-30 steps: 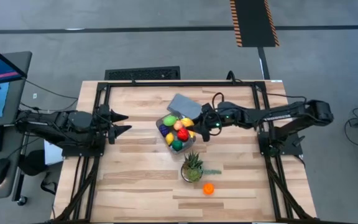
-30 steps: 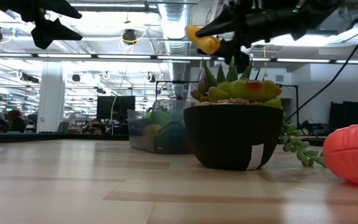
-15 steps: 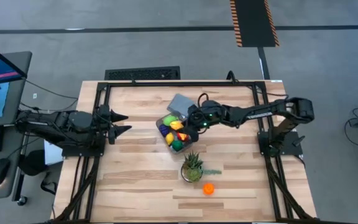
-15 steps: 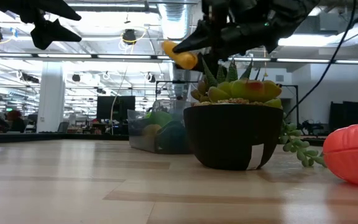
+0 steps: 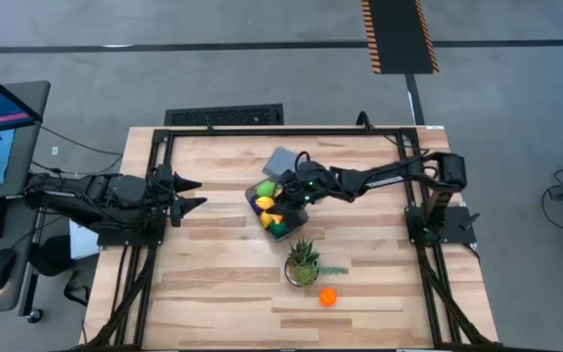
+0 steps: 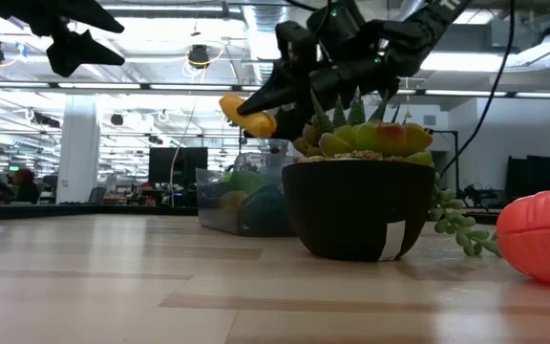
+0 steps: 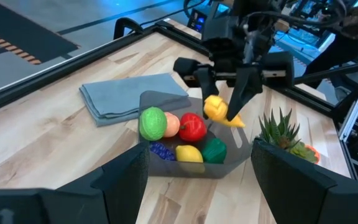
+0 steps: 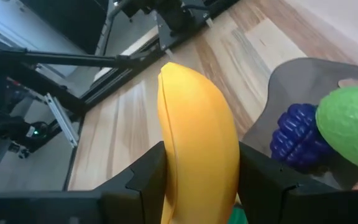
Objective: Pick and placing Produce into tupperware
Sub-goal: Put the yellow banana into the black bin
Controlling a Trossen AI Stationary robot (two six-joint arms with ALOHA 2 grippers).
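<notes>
Left wrist view is showing the right gripper (image 7: 229,99) pinching the yellow banana (image 7: 219,111) in narrow jaws, its long axis tilted, hanging directly above the tupperware (image 7: 191,163). The left gripper (image 5: 192,193) is waiting half-open, well apart.

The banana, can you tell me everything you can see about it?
The banana is a small toy of smooth, shiny yellow plastic, curved, with a ridge along its length and a blunt tip. The right arm's tool is shut on it, one dark finger pressing each side. It hangs in the air, touching nothing else, above the clear tub, which already holds other toy produce. In the low view it points slantwise, its free end higher than the gripped end.
</notes>
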